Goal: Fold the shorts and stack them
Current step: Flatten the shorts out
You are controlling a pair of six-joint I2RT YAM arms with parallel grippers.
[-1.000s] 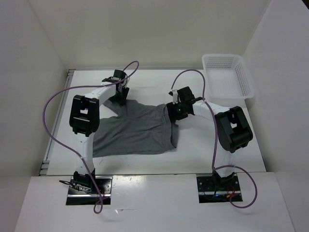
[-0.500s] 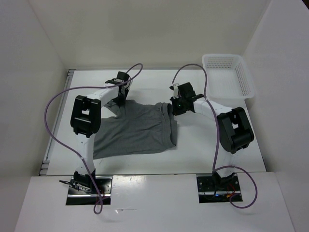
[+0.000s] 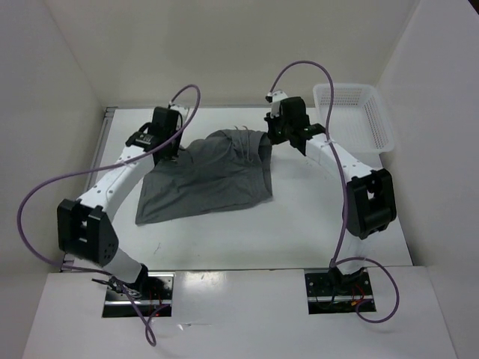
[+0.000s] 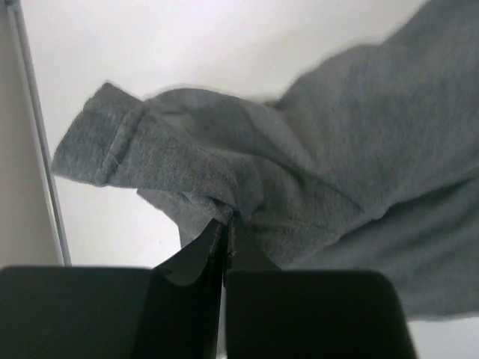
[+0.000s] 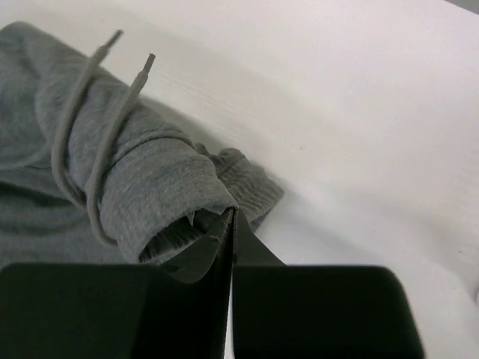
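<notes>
Two far corners of the shorts (image 3: 209,187) are clamped. Our left gripper (image 4: 224,226) is pinched tight on a bunched leg hem, and our right gripper (image 5: 230,218) is pinched tight on the waistband end, w/ the drawstring (image 5: 96,149) draped over the fold beside it. The fabric's far edge is raised; the rest lies flat approx. mid-table (image 3: 337,224). We see the white basket (image 3: 352,112) at the far right corner.

Matt grey knit shorts (image 3: 209,179), seemingly smooth table (image 3: 322,217)
</notes>
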